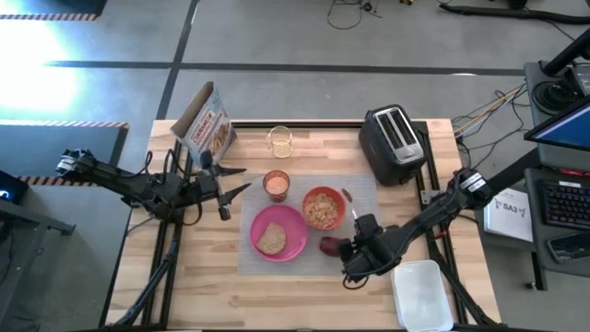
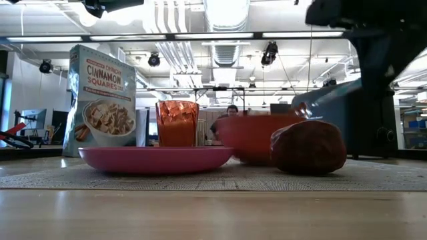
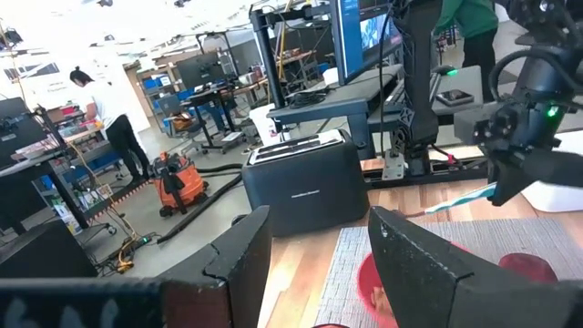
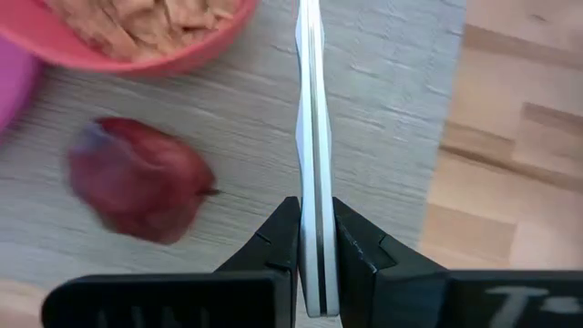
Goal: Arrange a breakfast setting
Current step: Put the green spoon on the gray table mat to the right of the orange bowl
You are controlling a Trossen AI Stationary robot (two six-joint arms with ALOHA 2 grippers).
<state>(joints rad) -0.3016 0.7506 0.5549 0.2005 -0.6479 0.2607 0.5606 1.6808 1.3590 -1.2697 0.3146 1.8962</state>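
Right gripper [image 4: 310,264] clamped narrow on the spoon [image 4: 308,137], edge-on between the jaws, long axis pointing straight ahead over the grey mat [image 4: 392,109] toward the bowl [image 4: 146,36]. Apple [image 4: 137,187] just beside the line of the spoon, on the mat, near the bowl's rim — plate [image 1: 278,232] with toast [image 1: 271,240] on the bowl's other side, cup [image 1: 277,184] behind them. Probably a matter of laying the spoon down parallel to the mat's edge, in the bare strip between bowl and worktop [image 1: 461,277]. Left gripper [image 1: 235,180] waiting apart by the cereal box [image 1: 205,124], jaws part open, holding nothing.
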